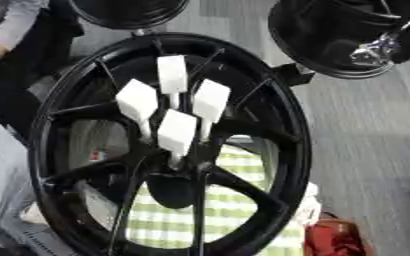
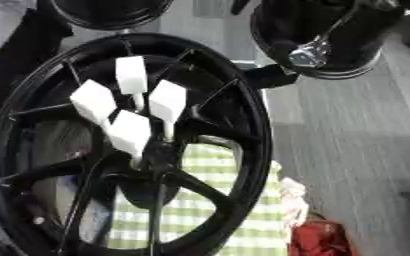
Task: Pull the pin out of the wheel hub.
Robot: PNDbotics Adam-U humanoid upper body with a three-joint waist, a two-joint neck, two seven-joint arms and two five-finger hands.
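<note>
Whether the fingers of either hand are apart or together cannot be told. Four white pins (image 1: 177, 131) crowd the middle of the flat-lying wheel hub (image 1: 298, 150); a skewed pull might tip it or snag neighbouring pins.

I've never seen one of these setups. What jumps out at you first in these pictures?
A big black wheel hub fills the middle of the view. Four white block-headed pins stand clustered at its centre, bright against the dark spokes. Green-and-white checked cloth shows through the lower spokes, and a second black wheel sits at the upper right.
</note>
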